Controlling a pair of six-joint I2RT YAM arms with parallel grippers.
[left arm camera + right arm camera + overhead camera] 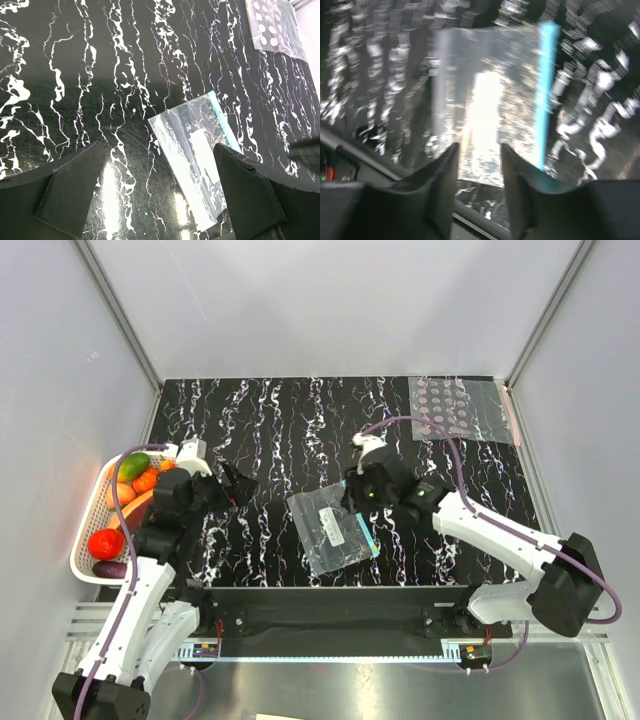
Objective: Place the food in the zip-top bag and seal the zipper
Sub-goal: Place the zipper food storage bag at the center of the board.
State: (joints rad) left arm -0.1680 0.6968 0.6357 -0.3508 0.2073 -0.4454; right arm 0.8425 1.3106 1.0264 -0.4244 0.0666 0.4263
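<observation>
The clear zip-top bag [330,528] lies flat on the black marbled table, its light blue zipper [369,538] along the right edge. The green-and-orange fruit [134,462], the orange fruit [146,480] and the peach-pink fruit [124,494] lie in the white basket [84,540] at the left. My left gripper [243,487] is open and empty, left of the bag. In the left wrist view [160,150] the bag [192,150] lies ahead between the wide jaws. My right gripper [352,498] hovers at the bag's far right corner, open and empty. The blurred right wrist view [479,150] shows the bag [487,95] and the zipper [546,90].
A red tomato [105,543] and a purple eggplant [110,568] also lie in the basket. A larger clear sheet with grey dots [462,410] lies at the back right and shows in the left wrist view [275,25]. White walls enclose the table.
</observation>
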